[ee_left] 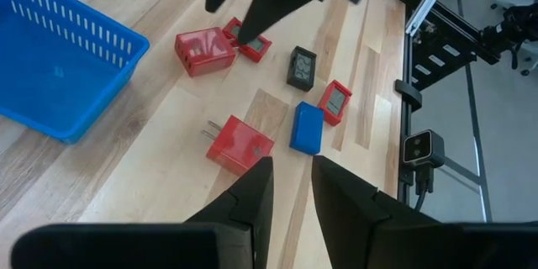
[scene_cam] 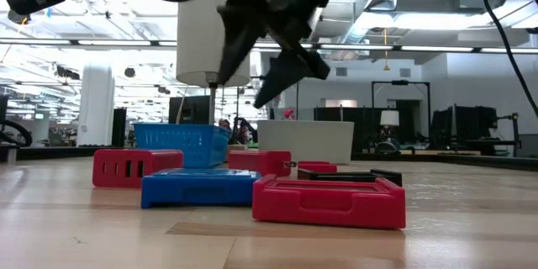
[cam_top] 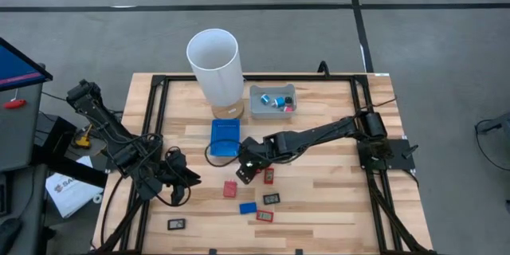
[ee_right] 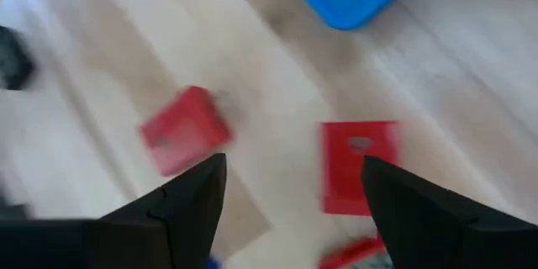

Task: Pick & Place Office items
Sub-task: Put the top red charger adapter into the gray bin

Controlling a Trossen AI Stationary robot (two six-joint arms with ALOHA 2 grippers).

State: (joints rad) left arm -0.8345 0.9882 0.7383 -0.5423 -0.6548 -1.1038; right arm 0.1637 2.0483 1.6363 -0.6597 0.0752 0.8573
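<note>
Now the right gripper (cam_top: 249, 167) hangs over the middle of the table (cam_top: 335, 207) with its two fingers spread wide and nothing between them. It looks like it is about to pick up one of the office items. To do this well, it should go straight down so one red block sits between the fingers, then squeeze gently and lift.

In the right wrist view, one red block (ee_right: 183, 140) lies near one finger and another red block (ee_right: 360, 166) lies near the other. It should line up on just one, so it does not bump the second.

More small pieces lie close by: a blue block (cam_top: 248, 207) and a red piece (cam_top: 264, 216), just beside each other. The blue tray (cam_top: 225, 137) is near the gripper.

The right arm reaches long and low across the table from the right side. The left gripper (cam_top: 177, 177) waits near the left edge, fingers close together, holding nothing.
</note>
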